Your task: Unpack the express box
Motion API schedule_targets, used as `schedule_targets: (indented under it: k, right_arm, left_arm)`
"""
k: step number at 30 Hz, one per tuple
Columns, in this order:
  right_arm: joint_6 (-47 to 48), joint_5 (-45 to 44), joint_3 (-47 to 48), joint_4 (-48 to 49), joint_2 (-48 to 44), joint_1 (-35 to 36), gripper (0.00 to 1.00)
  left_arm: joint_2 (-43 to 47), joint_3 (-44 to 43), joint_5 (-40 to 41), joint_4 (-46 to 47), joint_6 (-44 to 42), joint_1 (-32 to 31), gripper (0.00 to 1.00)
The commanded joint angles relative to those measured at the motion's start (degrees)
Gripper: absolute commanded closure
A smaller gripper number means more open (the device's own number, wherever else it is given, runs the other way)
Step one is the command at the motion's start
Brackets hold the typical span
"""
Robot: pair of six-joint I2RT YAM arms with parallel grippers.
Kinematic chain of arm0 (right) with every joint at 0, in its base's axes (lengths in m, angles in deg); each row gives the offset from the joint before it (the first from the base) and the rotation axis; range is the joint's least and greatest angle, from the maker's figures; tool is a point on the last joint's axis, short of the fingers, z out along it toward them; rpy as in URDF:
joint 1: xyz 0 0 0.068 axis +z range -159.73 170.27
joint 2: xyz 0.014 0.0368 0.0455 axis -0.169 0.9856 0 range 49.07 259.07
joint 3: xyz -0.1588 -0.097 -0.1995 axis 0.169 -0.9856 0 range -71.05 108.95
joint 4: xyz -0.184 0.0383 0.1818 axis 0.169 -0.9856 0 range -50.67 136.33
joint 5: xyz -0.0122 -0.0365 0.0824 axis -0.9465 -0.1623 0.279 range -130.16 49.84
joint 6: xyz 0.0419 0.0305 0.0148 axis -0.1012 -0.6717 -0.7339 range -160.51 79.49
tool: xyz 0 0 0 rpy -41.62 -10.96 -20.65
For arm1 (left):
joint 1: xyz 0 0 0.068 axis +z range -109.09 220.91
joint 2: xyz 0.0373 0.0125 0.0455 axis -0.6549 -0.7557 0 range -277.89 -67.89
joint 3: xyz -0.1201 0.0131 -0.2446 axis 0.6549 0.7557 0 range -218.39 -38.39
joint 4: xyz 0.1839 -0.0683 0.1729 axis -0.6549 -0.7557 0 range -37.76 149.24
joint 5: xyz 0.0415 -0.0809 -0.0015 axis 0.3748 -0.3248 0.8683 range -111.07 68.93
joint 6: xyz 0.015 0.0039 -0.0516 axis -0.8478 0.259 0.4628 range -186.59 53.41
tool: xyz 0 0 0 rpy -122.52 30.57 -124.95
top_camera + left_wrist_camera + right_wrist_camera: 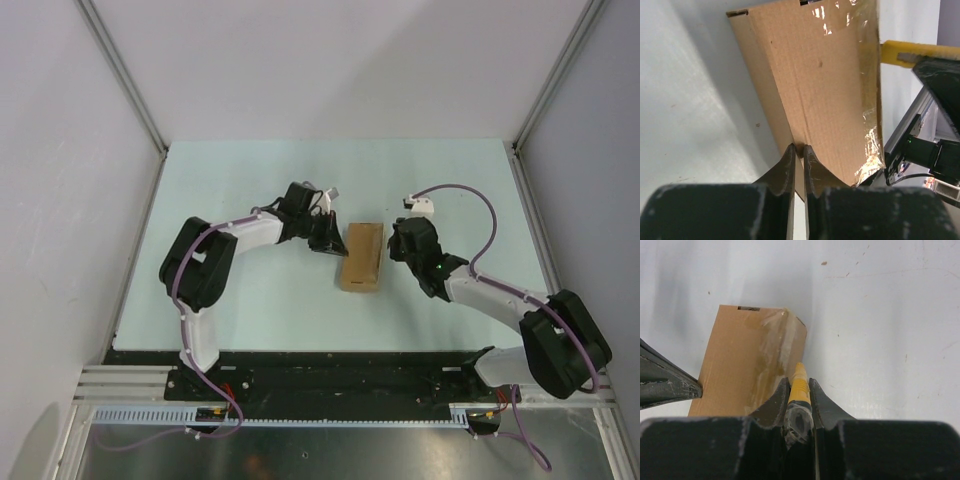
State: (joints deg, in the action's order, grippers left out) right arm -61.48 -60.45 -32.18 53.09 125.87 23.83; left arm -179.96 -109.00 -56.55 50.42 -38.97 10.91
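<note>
The left claw [799,150] is pinched nearly shut on a thin cardboard edge of the express box [825,90]. The box lies flat just ahead of it, between the two claws. The right claw [799,384] is clamped on a yellow utility knife [800,376], whose tip points forward at the box's taped side. Shiny clear tape [771,347] covers that edge. Under it all is the pale table [250,180].

left arm [250,232] and right arm [490,295] alike, white tubular links, bulky black joint housings, thin purple cables [470,188] looping alongside, small green light [437,267] near right wrist, black fingers [785,170] scuffed whitish
</note>
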Motion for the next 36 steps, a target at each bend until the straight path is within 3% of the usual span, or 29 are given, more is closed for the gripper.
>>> schedule_targets:
  k: [1, 26, 32, 36]
  right_arm:
    - [-0.4, -2.0, 2.6, -1.0, -3.8, -0.1, 1.00]
    - [-1.2, 2.5, 4.2, -1.4, -2.7, 0.9, 1.00]
    - [-1.1, 5.2, 4.7, -2.0, -2.4, 1.3, 1.00]
    - [-0.7, 6.5, 5.0, -2.0, -0.7, 2.6, 1.00]
  left_arm:
    - [0.8, 4.2, 3.8, -2.3, -1.3, 1.9, 0.93]
    - [4.8, 5.8, 5.8, -2.3, -1.1, 4.1, 0.89]
    - [10.6, 6.9, 8.2, -2.3, -1.7, 6.4, 0.77]
    - [14.4, 5.8, 8.0, -2.3, -4.1, 6.8, 0.60]
